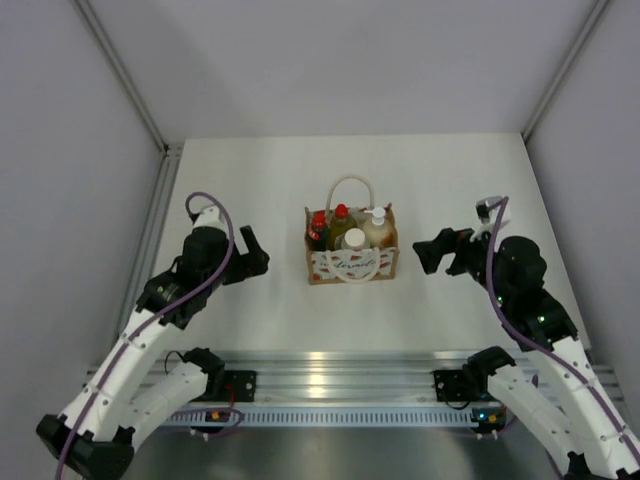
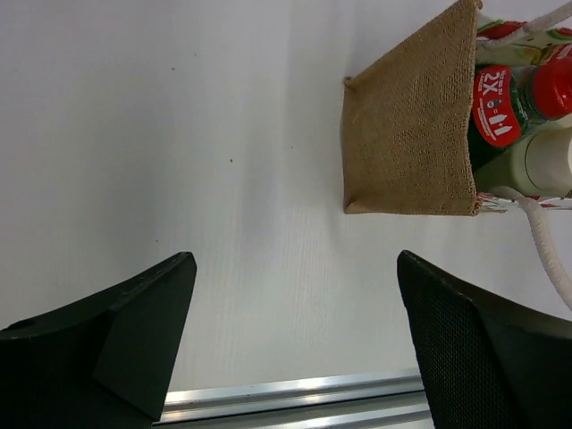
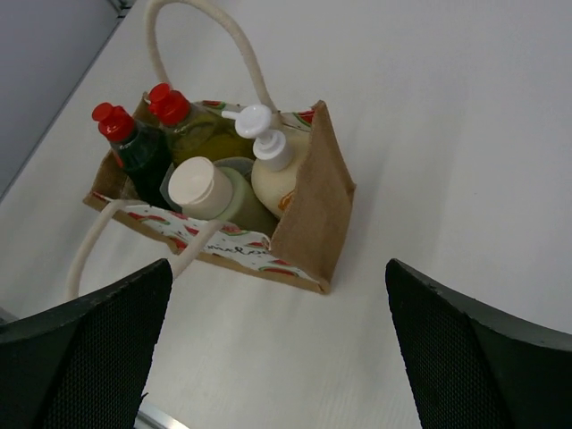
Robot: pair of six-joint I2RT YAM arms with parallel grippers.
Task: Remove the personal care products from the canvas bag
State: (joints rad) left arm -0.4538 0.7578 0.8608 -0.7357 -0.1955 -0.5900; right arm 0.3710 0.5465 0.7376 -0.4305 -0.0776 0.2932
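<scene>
**Four bottles in the tote, both arms moving open-handed**

The white table (image 1: 250, 170) takes up most of what there is to see, with the two arms reaching in from its near edge. The canvas bag (image 1: 352, 263) stands upright about midway between them, its patterned panel facing the arm bases. One cream handle (image 1: 350, 183) arches up at the back; the other droops over the front panel.

The left gripper (image 1: 254, 252) is off the bag's left side, well apart from it, fingers spread wide with nothing between them. The right gripper (image 1: 428, 254) is near the bag's right side – just as wide, just as empty.

All four bottles are inside the bag. The cream pump bottle (image 3: 273, 174) is at the right end and the pale green bottle (image 3: 204, 188), white-capped, sits at the front. The yellow bottle (image 3: 192, 125) and the dark green bottle (image 3: 134, 150) – both red-capped – stand towards the back left.
</scene>
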